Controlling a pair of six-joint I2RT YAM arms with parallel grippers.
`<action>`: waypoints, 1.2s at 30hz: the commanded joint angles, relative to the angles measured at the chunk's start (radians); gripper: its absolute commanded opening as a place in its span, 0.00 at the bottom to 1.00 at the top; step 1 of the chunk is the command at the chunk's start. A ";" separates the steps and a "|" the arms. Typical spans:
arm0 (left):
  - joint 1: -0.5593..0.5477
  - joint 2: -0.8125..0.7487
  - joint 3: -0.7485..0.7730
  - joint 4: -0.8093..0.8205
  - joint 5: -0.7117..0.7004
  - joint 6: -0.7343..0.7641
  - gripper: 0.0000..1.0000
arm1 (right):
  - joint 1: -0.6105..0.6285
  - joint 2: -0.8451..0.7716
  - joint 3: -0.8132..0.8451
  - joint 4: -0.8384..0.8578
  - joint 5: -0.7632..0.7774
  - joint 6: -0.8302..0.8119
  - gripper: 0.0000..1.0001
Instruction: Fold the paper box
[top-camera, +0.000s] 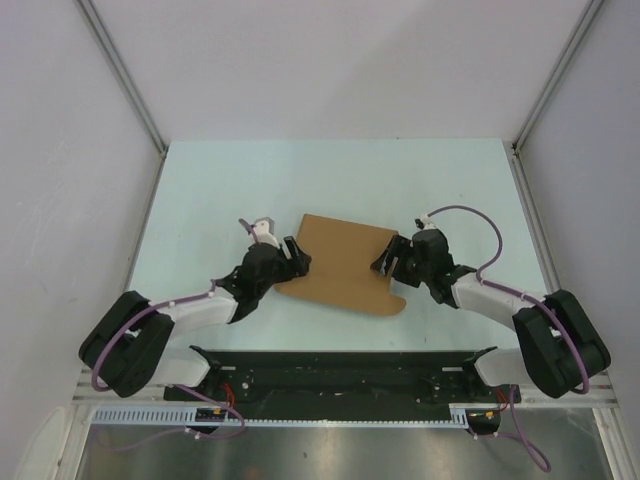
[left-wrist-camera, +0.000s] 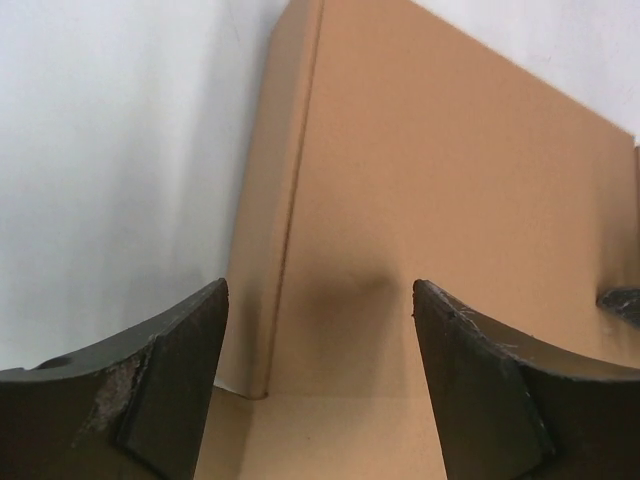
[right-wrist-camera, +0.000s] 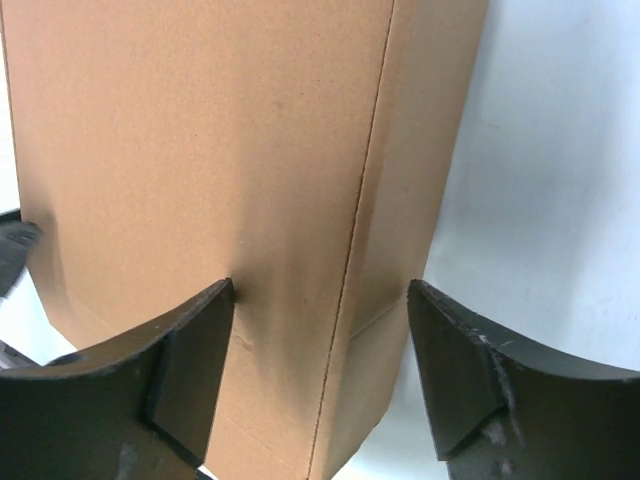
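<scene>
Top external view: the left gripper (top-camera: 294, 253) sits low at the left edge of the paper box (top-camera: 345, 265), a plain brown piece of cardboard lying near the middle of the pale table (top-camera: 200, 190), between the two arms. A rounded tab (top-camera: 395, 303) sticks out at the box's near right corner. At the box's right edge sits the right gripper (top-camera: 386, 262), facing the left one across the cardboard. From the left wrist camera, the dark fingers (left-wrist-camera: 170, 380) stand wide apart with nothing clamped between them. Beyond them a narrow side strip (left-wrist-camera: 270, 230) meets a broad panel along a straight crease. The right wrist camera shows the mirror of that. Its fingers (right-wrist-camera: 190, 370) are also spread wide and grip nothing, with the crease between broad panel and narrow strip (right-wrist-camera: 410, 180) running through the gap. Whether any fingertip actually touches the cardboard is hard to tell from these angles.
</scene>
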 joint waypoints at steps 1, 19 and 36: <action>0.120 -0.074 0.052 -0.015 0.182 0.008 0.80 | -0.035 0.033 0.010 -0.010 0.032 -0.084 0.77; 0.211 0.245 0.205 0.019 0.409 0.093 0.72 | -0.081 0.170 0.124 0.012 0.055 -0.188 0.77; 0.257 0.413 0.343 -0.005 0.480 0.136 0.61 | -0.133 0.300 0.263 -0.019 0.063 -0.253 0.79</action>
